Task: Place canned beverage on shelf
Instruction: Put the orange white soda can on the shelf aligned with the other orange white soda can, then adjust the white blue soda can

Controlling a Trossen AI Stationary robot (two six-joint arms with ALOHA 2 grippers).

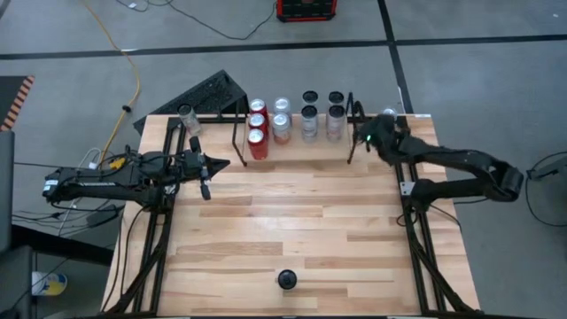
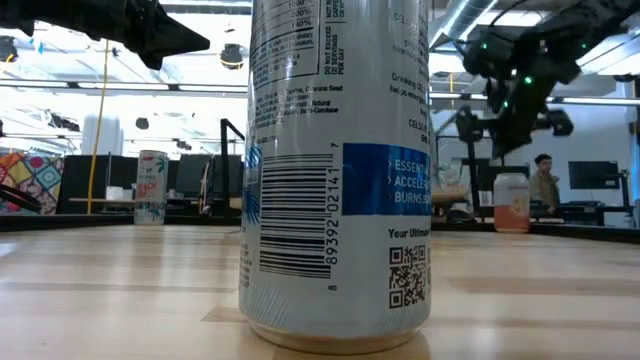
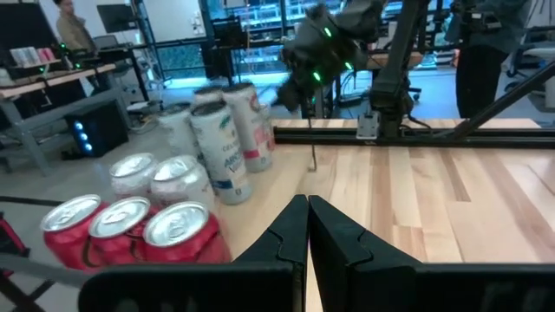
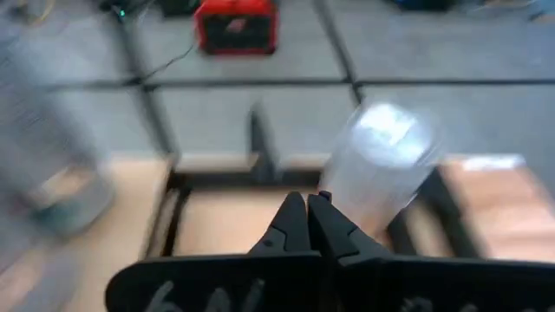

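The shelf (image 1: 240, 133), a low black rod rack at the table's far edge, holds several cans standing upright: red ones (image 1: 258, 142) at its left end, silver ones (image 1: 309, 122) further right. One more can (image 1: 286, 280) stands by the near edge and fills the low view (image 2: 335, 170). My right gripper (image 1: 366, 133) hovers shut and empty by the shelf's right end, a silver can (image 4: 381, 165) just beyond its tips. My left gripper (image 1: 209, 165) hangs shut and empty left of the shelf, the red cans (image 3: 130, 230) beside it.
A lone can (image 1: 186, 116) stands at the far left corner outside the shelf. Black rails (image 1: 416, 221) run along both table sides. The middle of the wooden tabletop (image 1: 292, 213) is bare. A person (image 2: 545, 180) shows in the room beyond.
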